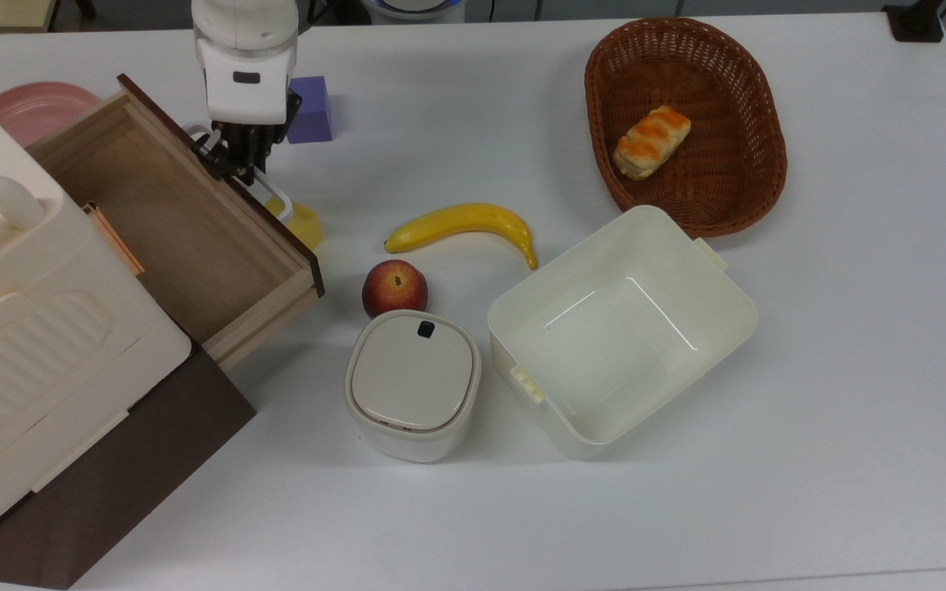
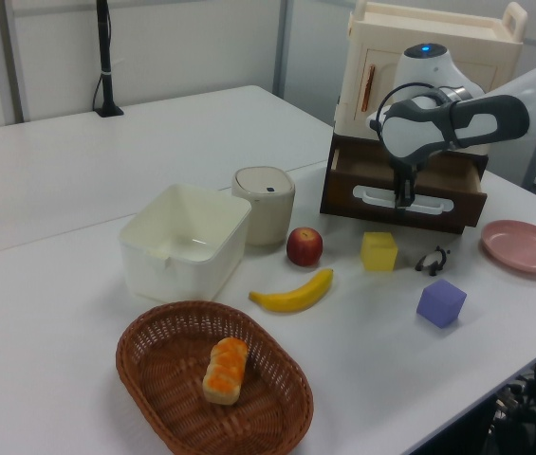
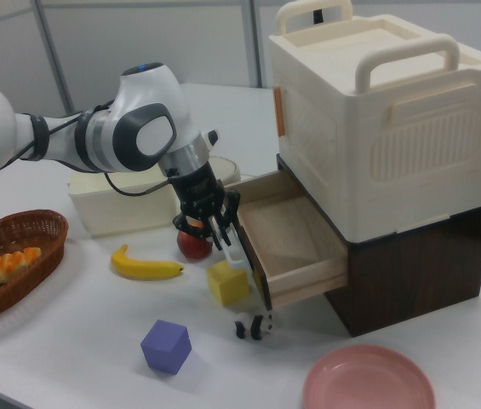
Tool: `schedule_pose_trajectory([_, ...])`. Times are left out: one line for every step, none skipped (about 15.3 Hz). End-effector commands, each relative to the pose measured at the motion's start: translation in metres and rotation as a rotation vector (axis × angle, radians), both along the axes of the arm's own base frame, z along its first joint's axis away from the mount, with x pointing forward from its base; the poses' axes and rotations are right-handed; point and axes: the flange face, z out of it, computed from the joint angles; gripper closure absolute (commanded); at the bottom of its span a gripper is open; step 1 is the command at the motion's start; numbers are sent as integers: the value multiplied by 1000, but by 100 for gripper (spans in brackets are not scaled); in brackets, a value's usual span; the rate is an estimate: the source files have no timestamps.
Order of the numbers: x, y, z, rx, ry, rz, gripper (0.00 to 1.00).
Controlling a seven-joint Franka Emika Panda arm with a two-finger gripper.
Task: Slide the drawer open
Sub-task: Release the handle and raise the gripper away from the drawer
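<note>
No readable text, labels or numbers anywhere.

white table — pale panelled wall | dark post — evenly lit

On the white table we see a brown wicker basket holding a piece of orange-glazed bread, and just beside the basket an open cream square bin. A banana lies near a red apple, which touches a lidded cream container (its lid carries a small dark square). We also find a yellow cube, a purple cube, a small black-and-white panda figure and a pink plate. A cream ribbed case with handles sits atop a dark brown cabinet.
</note>
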Motion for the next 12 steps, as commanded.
schedule_pose_trajectory([-12, 32, 10, 15, 12, 13, 0])
schedule_pose_trajectory([-9, 32, 14, 16, -2, -6, 0])
schedule_pose_trajectory([-9, 30, 15, 16, -6, -14, 0])
schedule_pose_trajectory([-8, 30, 18, 15, -12, -14, 0])
schedule_pose_trajectory([-6, 30, 24, 14, -23, -15, 0])
schedule_pose_trajectory([-5, 30, 27, 14, -28, -16, 0])
schedule_pose_trajectory([-5, 30, 28, 13, -31, -16, 0])
schedule_pose_trajectory([-2, 29, 39, 11, -52, -15, 0])
schedule_pose_trajectory([1, 30, 47, 9, -67, -14, 0])
schedule_pose_trajectory([2, 31, 53, 9, -80, -13, 0])
schedule_pose_trajectory([4, 31, 60, 8, -94, -11, 0])
schedule_pose_trajectory([6, 32, 70, 8, -109, -11, 0])
